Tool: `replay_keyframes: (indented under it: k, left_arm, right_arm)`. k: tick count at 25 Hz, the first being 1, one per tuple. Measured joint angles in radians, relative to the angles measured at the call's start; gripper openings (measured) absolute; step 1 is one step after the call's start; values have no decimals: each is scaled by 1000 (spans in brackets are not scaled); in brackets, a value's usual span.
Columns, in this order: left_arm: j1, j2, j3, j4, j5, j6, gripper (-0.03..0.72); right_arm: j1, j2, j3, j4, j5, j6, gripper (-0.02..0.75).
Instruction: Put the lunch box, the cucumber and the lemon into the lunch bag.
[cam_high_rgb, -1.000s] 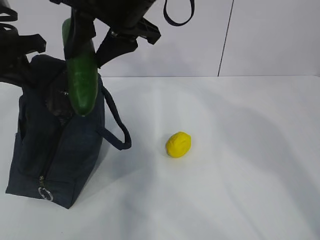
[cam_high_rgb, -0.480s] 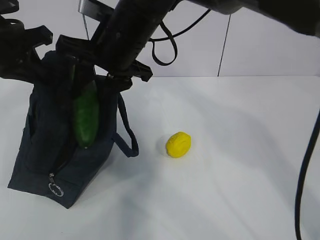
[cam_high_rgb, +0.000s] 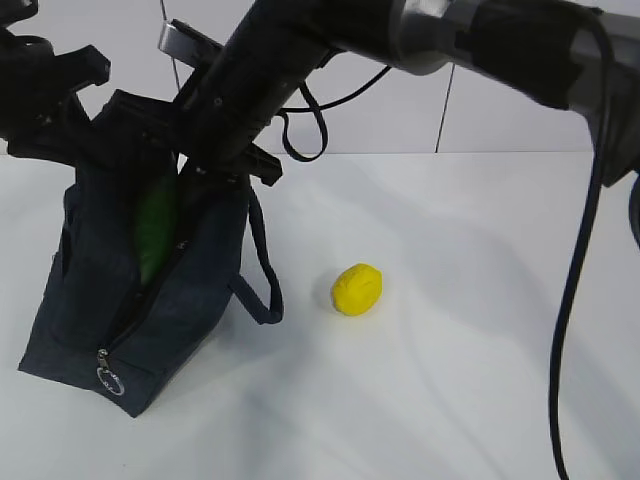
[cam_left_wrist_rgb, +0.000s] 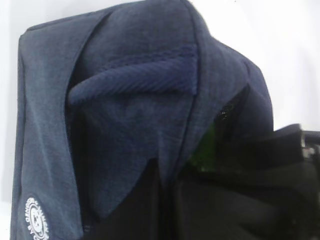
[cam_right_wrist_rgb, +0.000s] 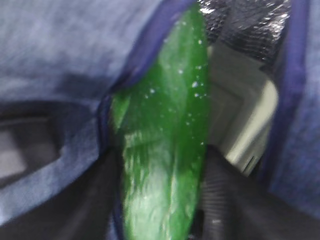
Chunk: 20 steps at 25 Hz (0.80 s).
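The navy lunch bag (cam_high_rgb: 110, 300) stands at the left with its top open. My left gripper (cam_high_rgb: 70, 130) is shut on the fabric at the bag's top edge (cam_left_wrist_rgb: 125, 115), which is pinched between its dark fingers (cam_left_wrist_rgb: 167, 180). My right gripper (cam_high_rgb: 205, 165) reaches across from the right and is shut on the dark green cucumber (cam_high_rgb: 155, 235), whose lower half sits inside the opening. In the right wrist view the cucumber (cam_right_wrist_rgb: 165, 125) points down into the bag past the gripper (cam_right_wrist_rgb: 160, 200). The pale lunch box (cam_right_wrist_rgb: 245, 125) lies inside against the foil lining (cam_right_wrist_rgb: 240, 20). The yellow lemon (cam_high_rgb: 357, 289) rests on the table, right of the bag.
A strap handle (cam_high_rgb: 262, 275) hangs loose off the bag's right side. The zipper's ring pull (cam_high_rgb: 110, 381) dangles at the bag's lower front corner. The white tabletop (cam_high_rgb: 480, 380) spreads to the right, and a cable (cam_high_rgb: 575, 300) hangs down at the far right.
My right gripper has come down with the cucumber, from above the bag into its opening. The bag's top has shifted a little to the right. The lemon has not moved.
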Motion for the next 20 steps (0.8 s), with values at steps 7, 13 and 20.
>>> replay_keyframes:
  k: [7,13,20]
  left_arm:
    - [0,0,0,-9,1,5,-6]
    - [0,0,0,-9,1,8,-7]
    - [2,-1,0,4,-5,8,-6]
  right_arm:
    - [2,16,0,28,-9,-14,467]
    - [2,16,-34,29,89,-17,563]
    - [4,7,-214,-108,146,-15,568]
